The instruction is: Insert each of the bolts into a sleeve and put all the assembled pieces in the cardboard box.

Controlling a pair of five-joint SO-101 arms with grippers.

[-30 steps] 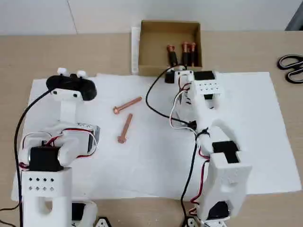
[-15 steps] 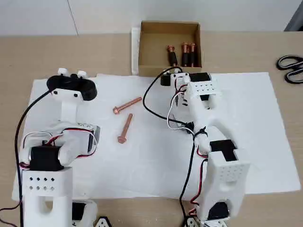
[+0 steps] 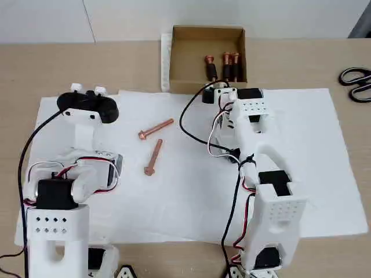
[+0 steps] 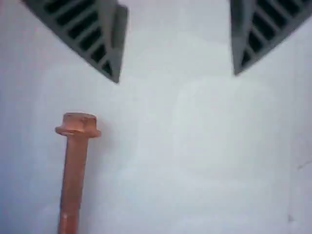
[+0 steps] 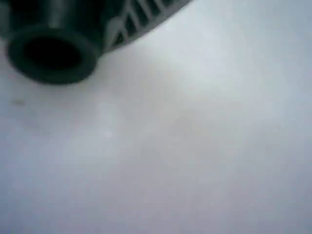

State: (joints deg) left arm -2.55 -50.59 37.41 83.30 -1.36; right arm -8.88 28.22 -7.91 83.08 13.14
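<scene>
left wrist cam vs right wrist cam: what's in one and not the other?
Left wrist, not right wrist: the left gripper, its two ribbed fingers spread apart with nothing between them, and a copper bolt lying bare on the sheet, flanged head toward the fingers.
Right wrist, not left wrist: a black sleeve, open end facing the camera, up against a ribbed finger.
Both: the white paper sheet as background.
</scene>
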